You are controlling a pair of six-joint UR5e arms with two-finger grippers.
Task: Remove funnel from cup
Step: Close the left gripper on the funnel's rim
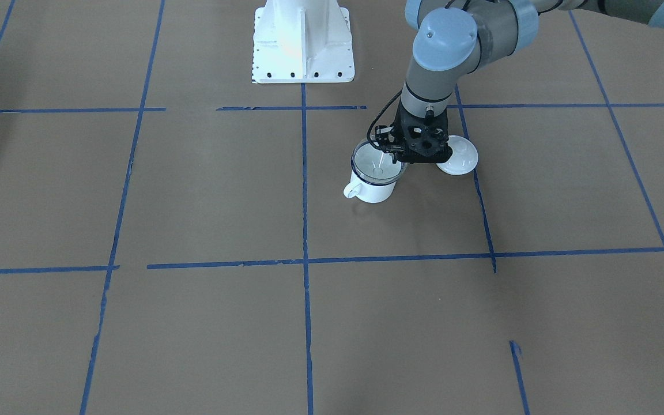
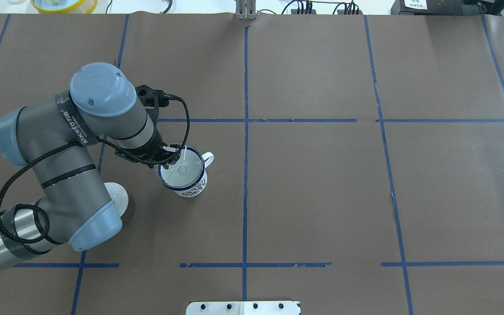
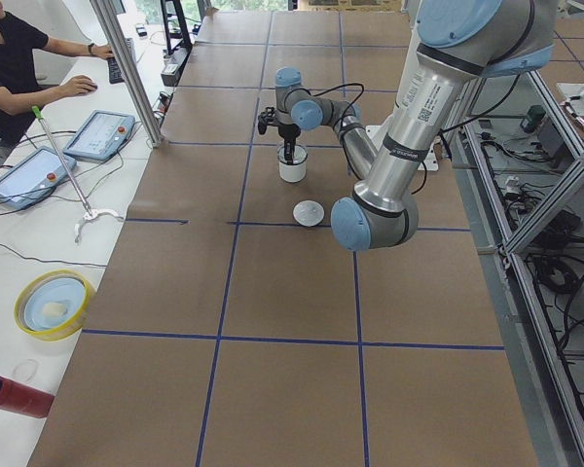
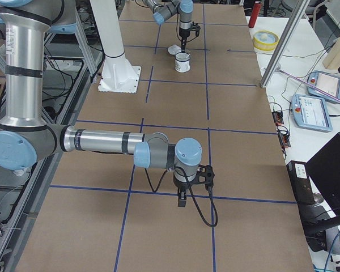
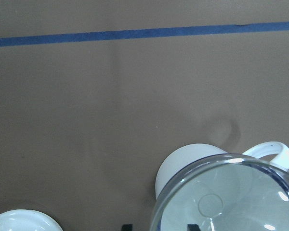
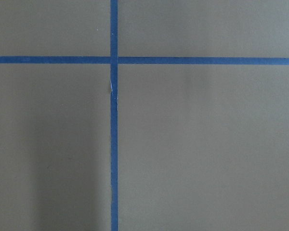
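A clear funnel point(image 2: 182, 169) sits in the mouth of a white cup point(image 2: 190, 189), left of centre in the overhead view. Its rim stands a little above the cup's dark blue edge, and its spout is down inside. The cup's handle point(image 2: 208, 158) points to the upper right.

The left claw point(image 2: 167, 156) hangs over the funnel's left-hand edge. At the bottom of the wrist view its fingertips point(image 5: 192, 227) show as two dark slivers, spread apart. The funnel's wall lies between them, one tip on the cone side and one outside, and neither looks pressed on it.

The step in hand appears to be the grasp. Done well, the claw would close on the funnel's wall alone, high enough to miss the cup's rim. The pinch should be firm but not hard, since thin clear plastic is likely slick and springy. A straight lift until the spout clears the cup should come before any sideways move, or the light cup could tip or be dragged.

A white lid point(image 2: 120, 197) lies at lower left, near the arm, and is best avoided when setting down. The right claw point(image 4: 181, 199) hangs over the brown table point(image 4: 232, 158), well apart from the cup. Whether it is spread or closed cannot be told.
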